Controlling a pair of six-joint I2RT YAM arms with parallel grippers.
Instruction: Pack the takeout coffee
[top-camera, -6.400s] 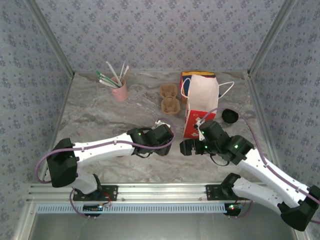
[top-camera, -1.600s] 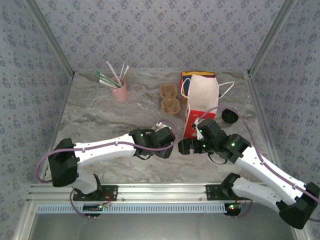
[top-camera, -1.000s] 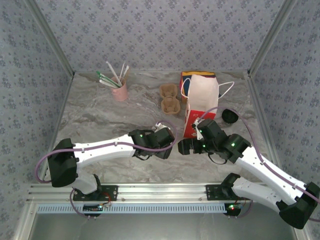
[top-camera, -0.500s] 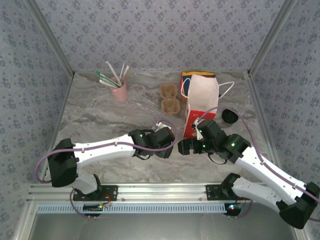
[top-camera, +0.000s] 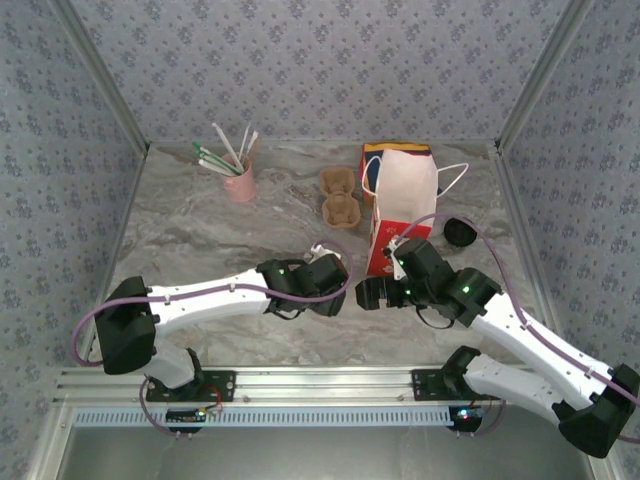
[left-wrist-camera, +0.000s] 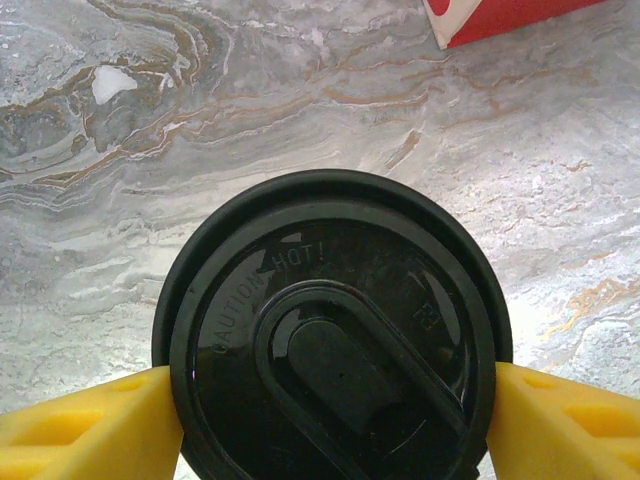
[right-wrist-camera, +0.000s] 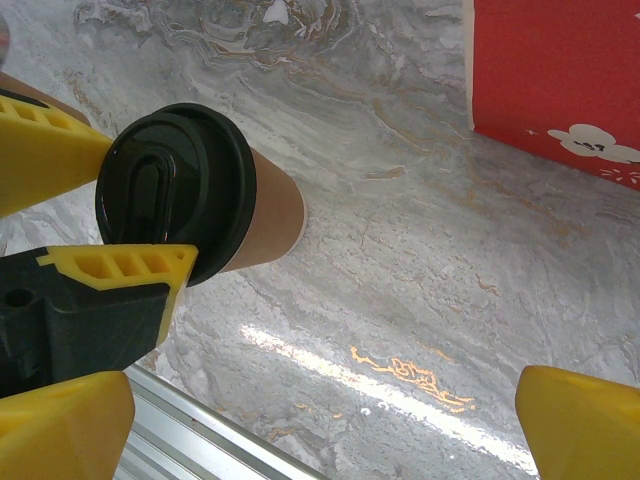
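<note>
Compared with the earliest top view, the wrist of the left arm is found slightly lower in the frame and a little to the right. Over the last second and a half, almost nothing is seen to change. The right arm is placed much as before, just right of the left wrist in the lower middle of the top view.

The takeout coffee (left-wrist-camera: 330, 340) is gripped by the left gripper (left-wrist-camera: 335, 410). Its black lid is pressed on both sides by the yellow fingers (left-wrist-camera: 90, 430), which are spread to the lid's full width. In the right wrist view the cup is seen at upper left, its tan body angled down toward the table (top-camera: 200, 240). Whether its base rests there cannot be told.

The right gripper (right-wrist-camera: 320, 425) is held wide open with nothing between its fingers, above bare table near the cup.

One takeout coffee is counted. One red and white paper bag (top-camera: 405, 190) stands at the upper right of centre. One brown pulp tray with two wells lies just left of it. One pink cup (top-camera: 240, 185) of sticks is seen at upper left, and one small black round thing (top-camera: 459, 233) right of the bag.
</note>
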